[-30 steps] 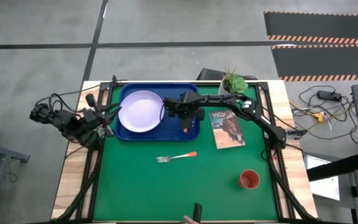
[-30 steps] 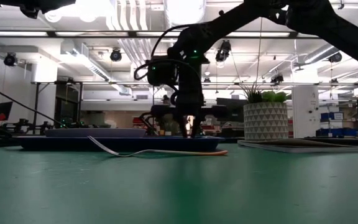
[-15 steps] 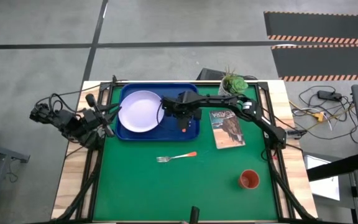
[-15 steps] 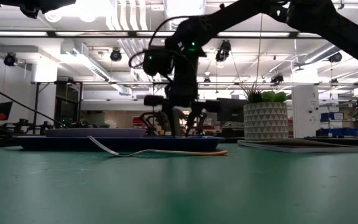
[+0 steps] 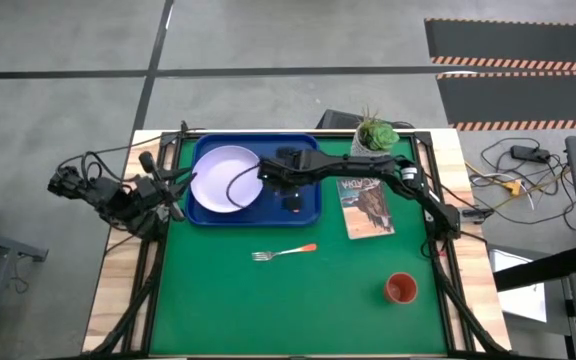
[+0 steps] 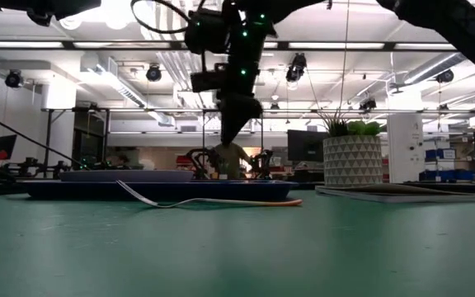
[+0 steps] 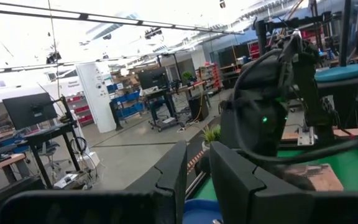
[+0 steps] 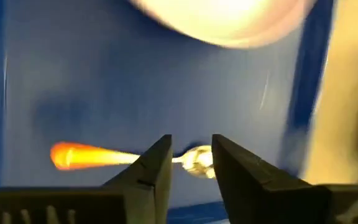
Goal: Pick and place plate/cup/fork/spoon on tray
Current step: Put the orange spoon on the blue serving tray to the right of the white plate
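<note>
Spoon (image 8: 123,157): flat on the floor of the tray (image 5: 268,215), straight below the right gripper (image 8: 191,140), not touching it. Shows through the gap between the fingers (image 8: 154,165) in the right wrist view, orange handle off to one side of the gripper, silver bowl just under the fingertips.

Right gripper: hangs well above the tray, pointing down, as the low view shows. Fingers slightly spread, with nothing between them and nothing pinched.

Plate (image 5: 223,180): on the same tray, just beside the gripper on the side toward the left arm; its rim shows beyond the fingertips in the wrist view, past the spoon.

Fork (image 5: 283,252): on the green mat, outside the tray, a little nearer the table's front edge than the gripper.

Cup (image 5: 401,290): upright on the mat, well apart from the gripper, toward the front right.

Booklet (image 5: 366,207): flat just beside the tray's right end, under the right arm's reach.

Plant (image 5: 376,133): at the back edge, behind the arm.

Left gripper (image 7: 197,149): waits at the table's left edge, aimed at the tray, fingers a slim gap apart, empty.
</note>
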